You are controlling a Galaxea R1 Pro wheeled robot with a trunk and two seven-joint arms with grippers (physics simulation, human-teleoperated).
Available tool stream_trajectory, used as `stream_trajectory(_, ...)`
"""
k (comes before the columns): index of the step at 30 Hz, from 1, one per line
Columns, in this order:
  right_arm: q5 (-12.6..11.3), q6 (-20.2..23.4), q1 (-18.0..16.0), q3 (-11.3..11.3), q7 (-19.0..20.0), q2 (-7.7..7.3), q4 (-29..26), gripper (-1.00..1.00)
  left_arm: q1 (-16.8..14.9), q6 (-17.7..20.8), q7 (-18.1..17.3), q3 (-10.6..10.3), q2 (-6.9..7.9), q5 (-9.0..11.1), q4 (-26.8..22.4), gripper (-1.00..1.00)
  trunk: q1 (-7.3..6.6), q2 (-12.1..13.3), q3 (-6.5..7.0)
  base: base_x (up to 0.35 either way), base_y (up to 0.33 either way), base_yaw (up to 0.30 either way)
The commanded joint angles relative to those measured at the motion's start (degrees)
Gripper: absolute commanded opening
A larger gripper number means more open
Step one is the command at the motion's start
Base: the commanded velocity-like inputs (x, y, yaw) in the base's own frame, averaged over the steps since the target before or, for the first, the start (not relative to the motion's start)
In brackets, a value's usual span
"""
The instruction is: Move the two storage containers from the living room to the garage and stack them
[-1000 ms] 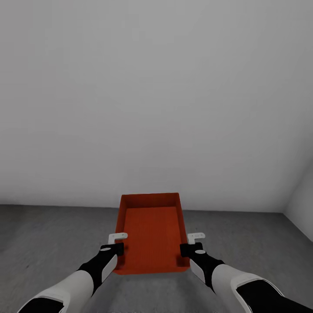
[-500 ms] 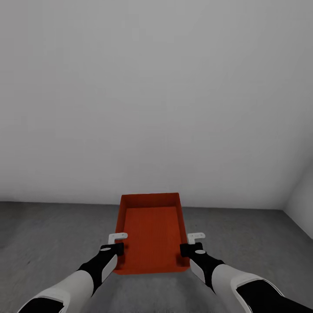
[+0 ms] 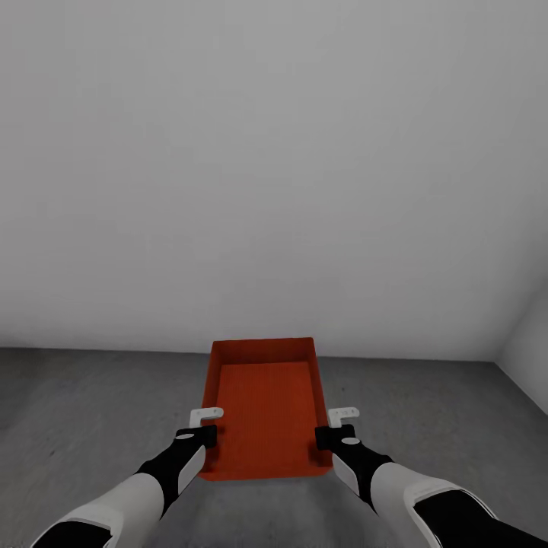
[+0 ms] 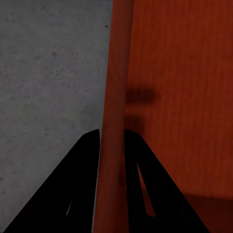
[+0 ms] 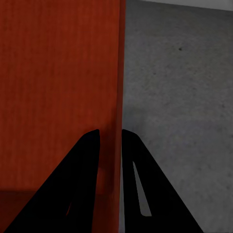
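The orange-red storage container (image 3: 262, 411) sits between both arms, above the dark grey floor (image 3: 84, 411) near the white wall (image 3: 274, 167). The left end effector (image 4: 112, 141) pinches its left wall and the right end effector (image 5: 110, 138) clamps its right wall.

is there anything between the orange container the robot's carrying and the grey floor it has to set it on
Nothing visible does. The left tool and right tool each pinch a side wall of the storage container, and the floor around and ahead of it looks bare up to the white wall. The patch directly beneath the container is hidden.
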Motion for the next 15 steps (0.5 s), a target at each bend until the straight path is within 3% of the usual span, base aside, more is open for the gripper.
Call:
stream_trajectory(1,-0.91,-0.30,-0.03,-0.64,-0.28,-0.14,0.09,-1.00,-0.05,0.42,0.76,1.40,1.38,-0.68,-0.24,-1.00,-0.01,-0.03,-0.15,0.000,0.000,0.000)
stream_trajectory(15,-0.92,-0.30,-0.03,-0.58,-0.28,-0.14,0.09,-1.00,-0.05,0.43,0.76,1.40,1.37,-0.68,-0.24,-1.00,-0.01,-0.03,-1.45,0.000,0.000,0.000)
